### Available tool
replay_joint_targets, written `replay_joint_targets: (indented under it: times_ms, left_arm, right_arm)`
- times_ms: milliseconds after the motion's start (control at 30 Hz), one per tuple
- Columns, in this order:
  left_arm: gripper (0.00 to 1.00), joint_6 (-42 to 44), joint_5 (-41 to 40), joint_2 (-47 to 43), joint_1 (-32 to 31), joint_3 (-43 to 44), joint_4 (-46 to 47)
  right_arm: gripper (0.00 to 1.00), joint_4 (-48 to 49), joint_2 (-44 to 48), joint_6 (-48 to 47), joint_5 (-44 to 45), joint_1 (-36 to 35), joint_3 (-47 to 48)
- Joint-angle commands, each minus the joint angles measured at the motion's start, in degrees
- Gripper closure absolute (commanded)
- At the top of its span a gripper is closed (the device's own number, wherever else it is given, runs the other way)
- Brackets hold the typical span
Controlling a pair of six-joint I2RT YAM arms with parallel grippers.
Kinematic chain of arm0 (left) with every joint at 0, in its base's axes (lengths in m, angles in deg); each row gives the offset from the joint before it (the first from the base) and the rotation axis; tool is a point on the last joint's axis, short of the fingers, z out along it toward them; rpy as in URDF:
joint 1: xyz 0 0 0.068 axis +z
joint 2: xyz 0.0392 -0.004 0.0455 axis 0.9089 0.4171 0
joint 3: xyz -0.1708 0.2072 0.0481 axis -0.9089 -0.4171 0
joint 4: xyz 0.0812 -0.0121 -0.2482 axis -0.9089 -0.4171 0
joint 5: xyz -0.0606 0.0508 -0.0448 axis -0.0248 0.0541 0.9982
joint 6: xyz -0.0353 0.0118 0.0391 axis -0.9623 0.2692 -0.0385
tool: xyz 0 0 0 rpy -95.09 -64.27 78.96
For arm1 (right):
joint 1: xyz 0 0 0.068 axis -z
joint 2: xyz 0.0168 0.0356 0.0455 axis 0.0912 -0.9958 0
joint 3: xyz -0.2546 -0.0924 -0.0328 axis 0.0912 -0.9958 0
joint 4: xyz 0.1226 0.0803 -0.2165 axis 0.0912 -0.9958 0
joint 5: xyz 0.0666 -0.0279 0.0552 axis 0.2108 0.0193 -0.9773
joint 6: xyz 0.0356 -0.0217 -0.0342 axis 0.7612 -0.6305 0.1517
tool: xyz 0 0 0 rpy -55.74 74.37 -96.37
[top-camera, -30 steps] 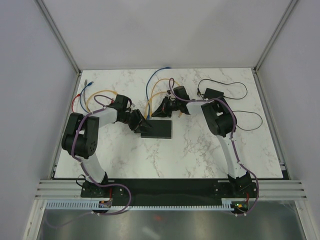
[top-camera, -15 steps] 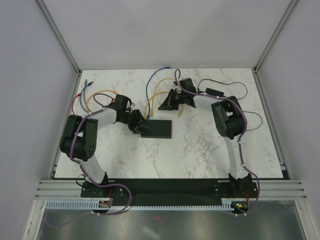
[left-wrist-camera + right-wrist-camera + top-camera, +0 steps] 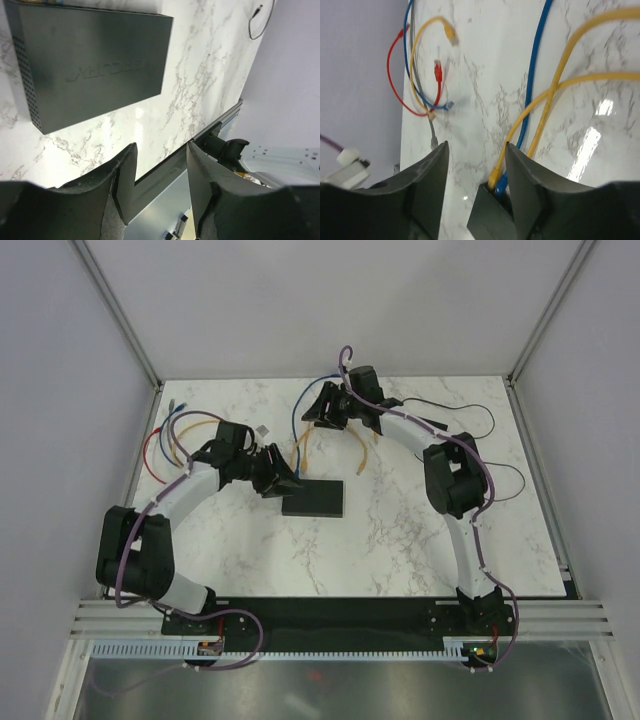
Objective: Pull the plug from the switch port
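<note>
The switch (image 3: 314, 498) is a flat black box lying mid-table, and it fills the upper left of the left wrist view (image 3: 90, 60). A yellow plug (image 3: 494, 180) and a blue plug (image 3: 502, 185) sit in its ports. Another yellow cable arcs to a loose end (image 3: 362, 466) on the marble right of the switch. My right gripper (image 3: 312, 414) hangs open above the far side of the table, nothing between its fingers (image 3: 475, 146). My left gripper (image 3: 281, 483) is open and empty (image 3: 160, 147), just left of the switch and apart from it.
Loose red, yellow, blue and grey cables (image 3: 172, 437) lie at the far left, also seen in the right wrist view (image 3: 427, 70). A small black adapter block (image 3: 426, 426) with a thin black cord (image 3: 484, 420) sits at the far right. Grey walls stand close on both sides.
My right gripper left the switch's port edge, rose toward the far side with a yellow cable, then opened and dropped it. The left gripper backed off the switch and opened slightly.
</note>
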Motion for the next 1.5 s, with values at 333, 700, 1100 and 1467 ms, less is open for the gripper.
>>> replay_joint_targets:
  times_ms: [333,700,1100,1467]
  left_arm:
    - [0.43,4.5,2.5,-19.1,-0.5,-8.6,-5.2]
    - [0.42,7.2,1.4,-23.5,-0.4,-7.5,-11.2]
    - [0.42,8.3,0.9,-25.7,-0.3,-8.2,-13.9]
    - [0.34,5.9,3.8,-22.6,0.0,0.1,-13.2]
  right_arm:
    - [0.37,-0.8,-13.0,0.3,19.5,0.1,16.6]
    - [0.49,-3.5,-20.4,1.6,21.4,0.1,25.8]
    - [0.65,-5.1,-24.3,5.1,22.1,-0.7,29.5]
    - [1.0,-5.9,-4.4,-1.6,9.2,0.2,16.1]
